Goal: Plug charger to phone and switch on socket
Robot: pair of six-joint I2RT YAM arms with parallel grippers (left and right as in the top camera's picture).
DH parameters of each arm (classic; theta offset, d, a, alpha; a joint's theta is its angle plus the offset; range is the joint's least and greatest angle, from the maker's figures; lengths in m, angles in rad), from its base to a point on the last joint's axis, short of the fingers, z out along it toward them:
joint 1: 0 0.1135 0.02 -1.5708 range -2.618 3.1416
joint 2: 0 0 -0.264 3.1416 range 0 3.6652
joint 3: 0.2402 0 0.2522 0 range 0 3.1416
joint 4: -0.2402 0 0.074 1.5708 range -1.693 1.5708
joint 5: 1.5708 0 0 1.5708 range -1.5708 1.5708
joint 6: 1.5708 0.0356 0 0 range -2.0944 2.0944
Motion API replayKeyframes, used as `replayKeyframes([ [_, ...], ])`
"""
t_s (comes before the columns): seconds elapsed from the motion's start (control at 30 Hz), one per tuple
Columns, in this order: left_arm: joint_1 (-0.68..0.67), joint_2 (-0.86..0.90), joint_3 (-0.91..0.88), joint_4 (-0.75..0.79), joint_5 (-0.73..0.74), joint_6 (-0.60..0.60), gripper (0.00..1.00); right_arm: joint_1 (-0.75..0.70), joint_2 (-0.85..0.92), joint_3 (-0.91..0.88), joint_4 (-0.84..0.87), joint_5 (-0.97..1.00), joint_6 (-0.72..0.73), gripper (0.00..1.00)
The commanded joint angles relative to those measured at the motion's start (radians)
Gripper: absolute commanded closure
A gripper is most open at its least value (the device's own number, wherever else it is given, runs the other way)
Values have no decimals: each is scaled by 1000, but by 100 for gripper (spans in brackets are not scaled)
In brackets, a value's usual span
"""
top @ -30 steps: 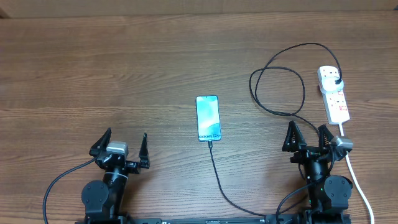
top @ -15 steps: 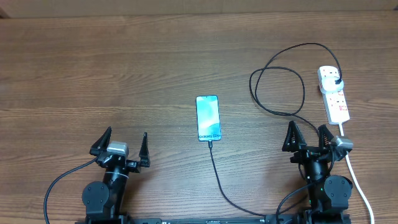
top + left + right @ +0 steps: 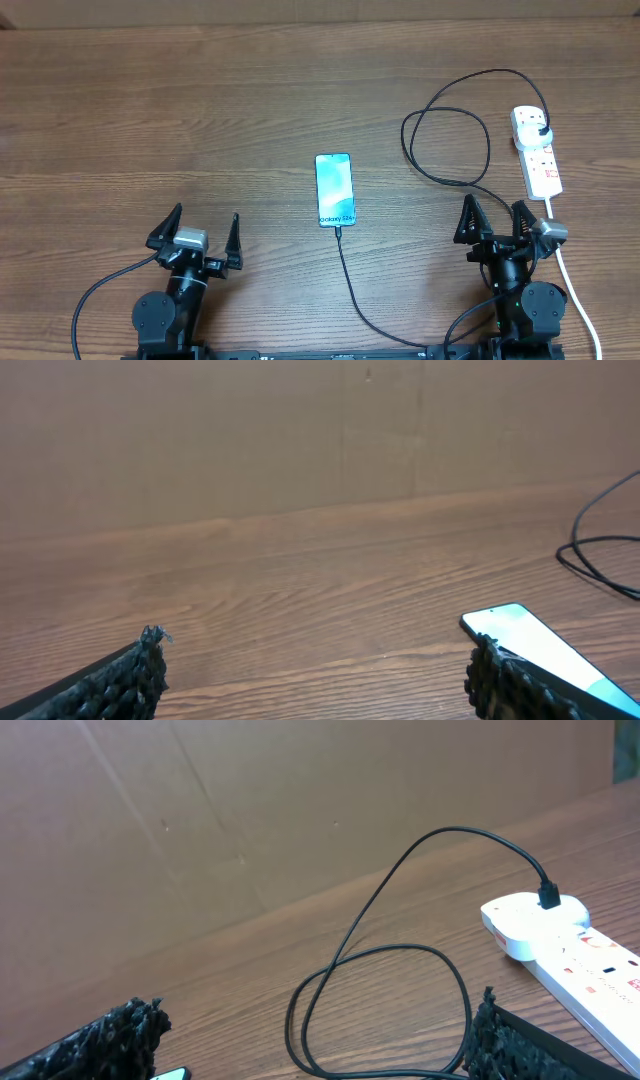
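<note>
The phone (image 3: 334, 190) lies flat mid-table, its cyan screen lit, and shows again at the right of the left wrist view (image 3: 530, 645). The charger cable (image 3: 348, 285) runs from the phone's near short edge toward the table front. It loops at the right (image 3: 465, 990), and its black plug head (image 3: 541, 130) sits in the white socket (image 3: 540, 165). My left gripper (image 3: 203, 222) stands open near the front left, with nothing between its fingers. Just left of the socket's near end, my right gripper (image 3: 493, 212) is open and empty, with the cable loop ahead of it.
A thick white cord (image 3: 580, 290) leaves the socket's near end and runs past the right arm to the table front. A brown cardboard wall (image 3: 300, 440) closes off the far edge. Bare wood (image 3: 150, 120) spreads across the left half.
</note>
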Motion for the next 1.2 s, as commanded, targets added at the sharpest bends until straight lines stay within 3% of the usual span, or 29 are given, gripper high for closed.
replayKeyframes([
  [0.0, 5, -5, -7, 1, 36, 23, 0, 5, -11, -11, 6, 7, -10, 0],
  [0.53, 7, -5, -7, -4, -19, 46, 1, 5, -11, -11, 6, 7, -10, 0],
  [0.67, 26, -6, -7, 1, -12, -39, 0, 5, -11, -11, 6, 7, -10, 0],
  [1.17, 61, -6, -7, 2, -15, -37, 0, 5, -11, -11, 6, 7, -10, 0],
])
